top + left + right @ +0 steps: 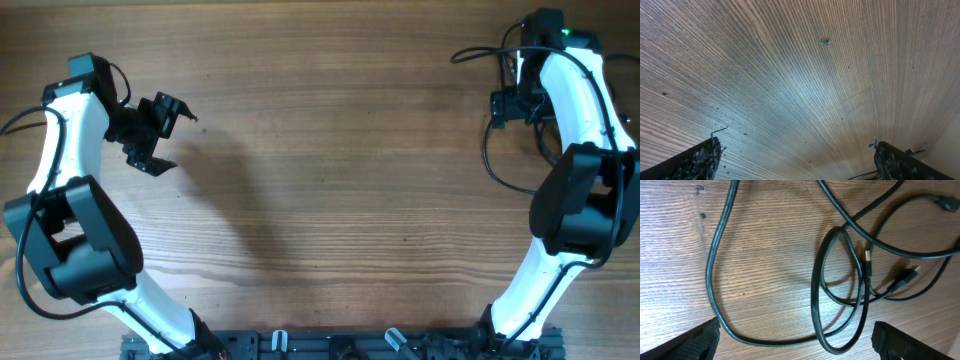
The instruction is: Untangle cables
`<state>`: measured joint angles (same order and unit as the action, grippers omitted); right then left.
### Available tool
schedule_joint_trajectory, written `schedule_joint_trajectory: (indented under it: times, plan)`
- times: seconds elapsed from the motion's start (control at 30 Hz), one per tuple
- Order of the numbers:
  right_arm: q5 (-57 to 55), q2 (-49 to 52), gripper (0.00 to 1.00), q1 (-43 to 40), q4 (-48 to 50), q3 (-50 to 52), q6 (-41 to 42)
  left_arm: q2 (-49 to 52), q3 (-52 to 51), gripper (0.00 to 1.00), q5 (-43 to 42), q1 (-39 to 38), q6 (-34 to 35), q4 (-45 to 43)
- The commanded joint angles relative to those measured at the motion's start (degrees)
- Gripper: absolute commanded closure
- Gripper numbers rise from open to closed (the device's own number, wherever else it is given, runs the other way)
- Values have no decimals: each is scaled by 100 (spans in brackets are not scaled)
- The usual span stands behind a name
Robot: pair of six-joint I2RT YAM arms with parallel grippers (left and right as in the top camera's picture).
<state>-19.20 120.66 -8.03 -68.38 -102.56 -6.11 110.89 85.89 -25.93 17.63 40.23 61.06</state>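
Closest in, the black mounting rail (340, 345) ran along the bottom edge of the overhead view, cut off by the frame. Both arms rose from it and bowed out to either side. Between them lay a wide stretch of wooden table (340, 200) — lots of room to swing in from either side.

The left gripper (163, 135) hung over the left part of the table, fingers spread wide with nothing between them. Its wrist camera caught only the two fingertips (700, 160) poking into the bottom corners. Past them were wood grain, several small dark specks, a bit of black cable at the lower right, and a pale strip there where the table edge seemed to fall away.

The right gripper (797, 341) was also spread wide and holding nothing, hanging over the cables (813, 295). They lay on the wood by the far right corner. One tall oval loop crossed other strands, and a long strand swept around the left side. Two ends sat just right of the loop, a silver-tipped plug (867, 257) and a darker plug (910, 273). Which strand went over which at the crossings was hard to call. Several strands ran off the top and right of the frame, so their ends weren't visible. From overhead the right arm covered most of the pile — only thin curves showed beside it, hard to tell from the arm's own wires.
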Motion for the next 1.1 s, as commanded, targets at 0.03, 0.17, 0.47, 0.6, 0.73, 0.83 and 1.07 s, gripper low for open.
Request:
schedule_joint_trajectory:
  times: [0.03,0.17,0.47,0.6,0.73,0.83,1.07]
  plan:
    - [778,-306,0,28,4,-149,2,-127,52,0,57,-15,55,-15]
    - [1397,-986,0,197,227,-219,-164,-127,55,0,57,-15,55,-15]
    - [2664,-2822,0,848,828,-219,-166,-127,55,0,55,-15,55,-15]
    - [3228,-3528,0,1134,966,-219,-136,-127,55,0,57,-15,55,-15]
    - [3788,-4083,0,1237,839,-219,-120,-127,55,0,57,-15,55,-15]
    - [3926,-4304,0,1235,719,-216,-120,-127,55,0,55,-15,55,-15]
    - [3921,-4345,0,1235,505,-205,-127,-127,55,0,57,-15,55,-15]
